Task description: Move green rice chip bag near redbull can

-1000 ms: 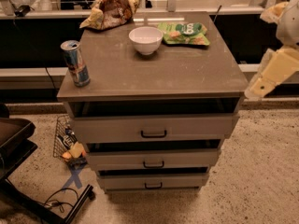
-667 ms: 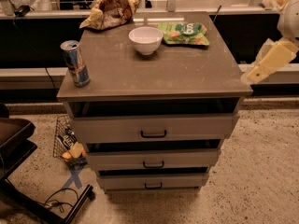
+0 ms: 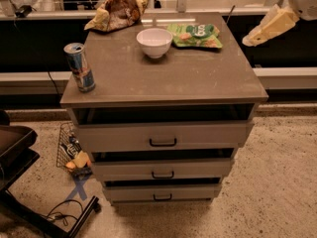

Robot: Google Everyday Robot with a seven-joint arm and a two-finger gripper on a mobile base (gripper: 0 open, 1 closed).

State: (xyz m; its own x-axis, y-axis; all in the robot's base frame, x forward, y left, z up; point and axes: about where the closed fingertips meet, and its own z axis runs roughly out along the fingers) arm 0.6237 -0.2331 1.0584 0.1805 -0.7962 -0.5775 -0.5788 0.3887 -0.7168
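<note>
The green rice chip bag (image 3: 195, 35) lies flat at the back right of the grey cabinet top (image 3: 163, 73), just right of a white bowl (image 3: 154, 42). The redbull can (image 3: 79, 67) stands upright near the front left corner of the top. My gripper (image 3: 267, 28) is a pale yellowish shape in the air at the upper right, beyond the cabinet's right edge, to the right of the green bag and apart from it.
A brown-and-yellow snack bag (image 3: 118, 12) lies at the back left of the top. The cabinet has three drawers (image 3: 162, 141) slightly pulled out. A wire basket (image 3: 73, 150) and a black chair base (image 3: 20, 162) are on the floor at left. A counter ledge runs behind.
My gripper and arm have risen and moved toward the back, from beside the cabinet's front right corner up to the level of the green bag. The objects on the top have not moved.
</note>
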